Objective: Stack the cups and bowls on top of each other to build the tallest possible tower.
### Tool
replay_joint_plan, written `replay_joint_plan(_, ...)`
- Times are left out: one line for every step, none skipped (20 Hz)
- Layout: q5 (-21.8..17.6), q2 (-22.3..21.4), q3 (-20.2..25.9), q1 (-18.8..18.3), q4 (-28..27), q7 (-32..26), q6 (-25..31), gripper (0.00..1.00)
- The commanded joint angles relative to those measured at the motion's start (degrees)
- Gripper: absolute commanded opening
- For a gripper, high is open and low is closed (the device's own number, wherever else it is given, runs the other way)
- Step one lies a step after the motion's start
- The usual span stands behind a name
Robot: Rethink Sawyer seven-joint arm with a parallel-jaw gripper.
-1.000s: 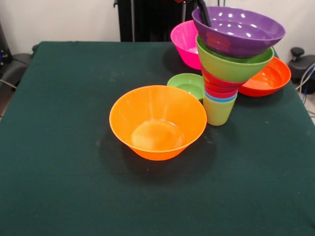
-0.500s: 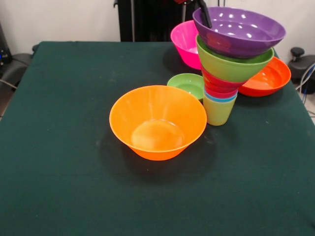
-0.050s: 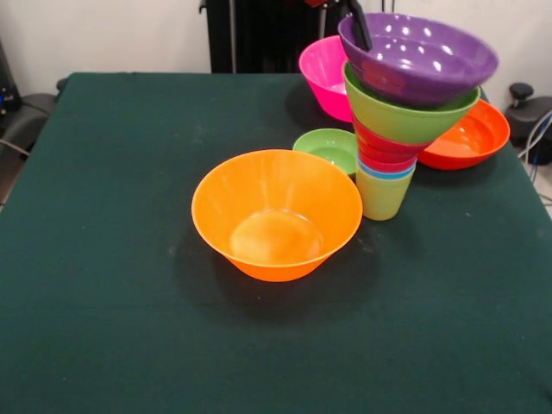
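From the front, the tower (image 3: 398, 129) stands toward the table's far right: a yellow-green cup (image 3: 382, 195) at the bottom, a sliver of blue cup (image 3: 385, 172) rim above it, then red pieces, a lime green bowl (image 3: 405, 116), and the purple bowl (image 3: 420, 54) on top, tilted a little rather than level. The gripper (image 3: 357, 24) comes down at the purple bowl's left rim; only 1 dark finger (image 3: 359, 29) shows against the rim, so I cannot tell whether it pinches the rim or is parted.

Loose on the green cloth are a big orange bowl (image 3: 276, 214) in the middle, a small green bowl (image 3: 328, 148) just behind it beside the tower, a pink bowl (image 3: 326, 76) behind the tower, and a red-orange bowl (image 3: 470, 135) to its right.

No other view is given for this moment.

I judge the step in hand to be seating the purple bowl. Next it needs levelling and a gentle let-go, since this funnel shape looks top-heavy; then a bigger bowl could follow.
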Motion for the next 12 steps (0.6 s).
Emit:
replay_joint_plan(-2.8, 3.1, -1.3, 1.0, 0.3, 8.2, 0.1, 1.00)
replay_joint_plan(-2.8, 3.0, -1.3, 1.0, 0.3, 8.2, 0.2, 1.00)
replay_joint_plan(-2.9, 3.0, -1.2, 0.9, 0.3, 8.2, 0.2, 1.00)
replay_joint_plan(-2.9, 3.0, -1.3, 1.0, 0.3, 8.2, 0.2, 1.00)
replay_joint_plan(-2.9, 2.9, -1.4, 1.1, 0.3, 8.1, 0.1, 1.00)
replay_joint_plan(-2.9, 2.9, -1.6, 1.1, 0.2, 8.2, -0.1, 1.00)
replay_joint_plan(-3.0, 2.6, -2.1, 1.3, 0.1, 8.1, -0.5, 1.00)
replay_joint_plan(-2.9, 2.5, -2.1, 1.2, 0.1, 8.0, -0.4, 1.00)
replay_joint_plan(-2.8, 2.1, -1.8, 1.1, 0.2, 8.2, -0.2, 1.00)
replay_joint_plan(-2.7, 1.9, -1.7, 1.0, 0.3, 8.3, -0.1, 1.00)
replay_joint_plan(-2.7, 1.8, -1.6, 1.0, 0.3, 8.4, 0.0, 1.00)
replay_joint_plan(-2.6, 1.7, -1.6, 1.0, 0.3, 8.4, 0.0, 1.00)
